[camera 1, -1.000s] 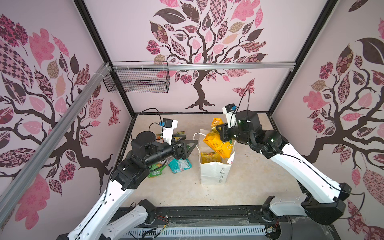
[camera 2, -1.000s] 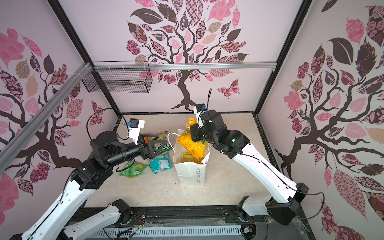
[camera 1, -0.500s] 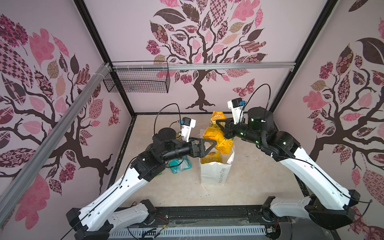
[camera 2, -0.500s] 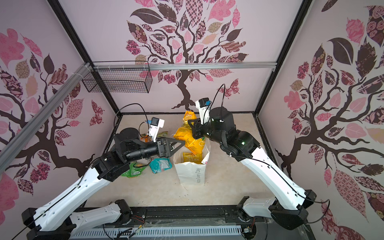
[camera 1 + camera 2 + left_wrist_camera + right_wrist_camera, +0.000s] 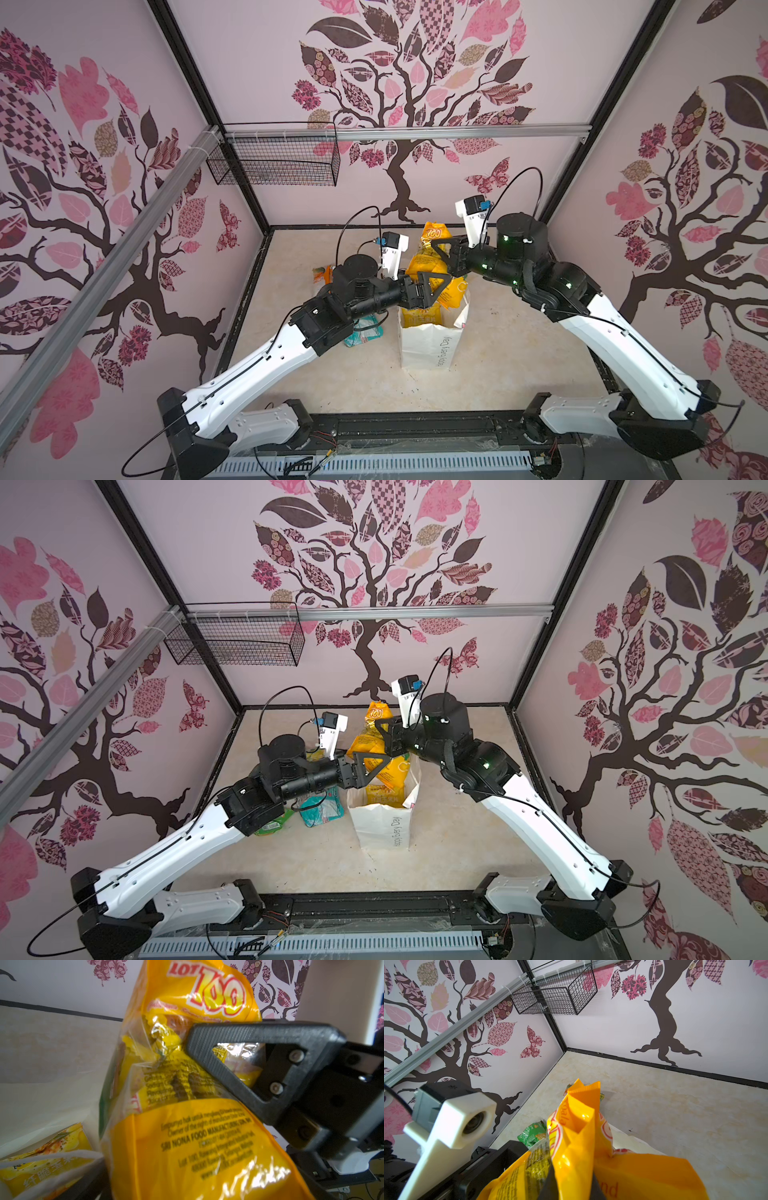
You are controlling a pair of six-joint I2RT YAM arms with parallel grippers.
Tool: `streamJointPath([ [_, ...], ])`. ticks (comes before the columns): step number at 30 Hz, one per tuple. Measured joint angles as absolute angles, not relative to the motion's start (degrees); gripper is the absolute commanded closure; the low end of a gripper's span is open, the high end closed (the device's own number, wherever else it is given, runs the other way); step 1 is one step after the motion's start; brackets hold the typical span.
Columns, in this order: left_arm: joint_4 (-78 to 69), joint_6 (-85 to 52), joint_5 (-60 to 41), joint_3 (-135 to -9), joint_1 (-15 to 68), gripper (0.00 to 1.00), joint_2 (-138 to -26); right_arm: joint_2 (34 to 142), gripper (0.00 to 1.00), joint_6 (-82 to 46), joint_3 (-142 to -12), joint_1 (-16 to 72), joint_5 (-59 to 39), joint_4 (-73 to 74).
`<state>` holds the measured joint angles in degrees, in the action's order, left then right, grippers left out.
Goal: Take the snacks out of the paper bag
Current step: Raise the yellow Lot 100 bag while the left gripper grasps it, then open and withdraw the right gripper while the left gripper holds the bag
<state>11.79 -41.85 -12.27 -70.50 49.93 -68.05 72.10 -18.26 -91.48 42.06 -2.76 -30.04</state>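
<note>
so the paper bag is standing upright about mid tabletop, mouth open, grey lettering on the side facing near; the right pincer reaches in from the right and is clenched on the upper half of an orange packet with "LOT 100" printed across the top, holding it up over the bag's mouth with most of it above the rim; in the left wrist view one of its black fingers is pressed right into the clear window part of that packet, wrapped sweets showing through

the left pincer comes in from the left, lower down on the same packet, jaws spread wide; one finger lies across the top face of the packet in both top views, the other is hidden underneath, so I honestly can't tell if the pads are touching the plastic or just sitting either side of it

a yellow packet with Chinese characters sits down inside the bag, below the orange one; out on the tabletop a teal packet lies just left of the bag, partly under the left arm, and a green packet lies a bit further left; a black wire basket hangs on the far wall, up on the left
</note>
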Motion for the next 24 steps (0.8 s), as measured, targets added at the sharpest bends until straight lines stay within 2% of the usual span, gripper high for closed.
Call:
streamJointPath([
  [7,11.6,-42.5,-12.2,-71.9,49.9,0.44,-69.5,71.9,0.98,-18.3,-91.4,41.8,-2.4,-29.3],
  [14,11.6,-41.7,-13.9,-72.1,49.8,0.77,-69.4,70.5,0.61,-18.9,-90.6,41.6,-2.1,-28.6],
  [17,10.6,-39.2,-15.7,-72.1,49.5,0.88,-69.2,68.6,0.49,-19.8,-90.3,41.5,-2.2,-28.0],
  [20,9.3,-36.5,-16.8,-72.1,49.5,0.90,-68.4,66.1,0.34,-20.8,-90.3,41.5,-3.0,-27.0],
  [24,9.1,-33.3,-18.2,-72.1,49.6,0.90,-67.2,63.1,0.01,-21.6,-90.3,42.0,-5.6,-24.4],
])
